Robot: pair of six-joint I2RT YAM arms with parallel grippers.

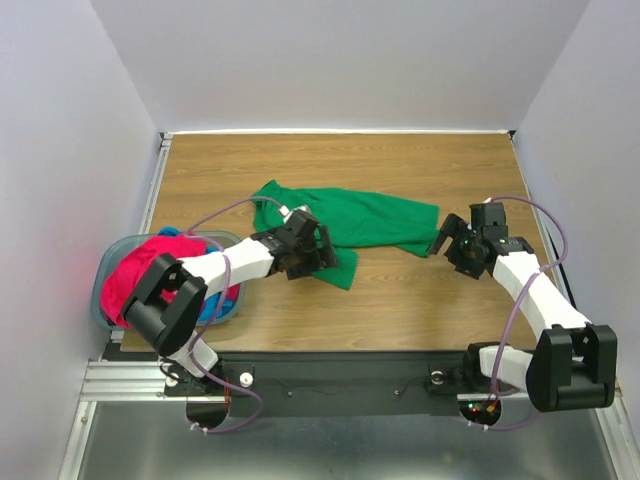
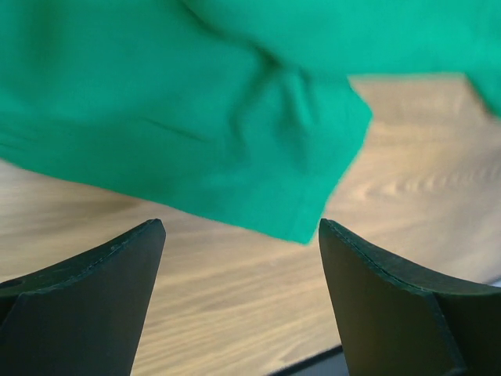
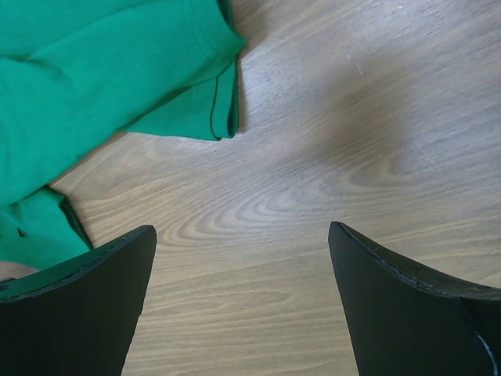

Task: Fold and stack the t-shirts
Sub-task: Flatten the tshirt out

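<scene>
The green t-shirt (image 1: 350, 215) lies loosely spread and rumpled, stretched sideways across the wooden table (image 1: 400, 310), with one flap drooping toward the near edge at its lower middle. That's our landmark.

The left gripper (image 1: 325, 252) hovers right at that near flap, over the shirt's near-left part. In the left wrist view both dark fingers (image 2: 94, 298) stand wide apart with only bare wood between them. A green hemmed corner hangs just beyond the tips, and nothing is pinched.

The right gripper (image 1: 445, 238) sits just off the shirt's right end, beside the cloth rather than on it. From its wrist camera the jaws are spread wide too. There is wood grain in the gap between them, a folded green edge up and to the left, and another bit of green by the left finger. No cloth is caught here either.

Just to the left of the green shirt, at the table's left edge, sits the grey-blue basket (image 1: 100, 290). The pink-red t-shirt (image 1: 135, 275) is heaped up over its rim. The blue t-shirt (image 1: 213, 306) peeks out beneath it on the side nearest the green shirt, and the left arm's elbow partly covers the heap.
</scene>
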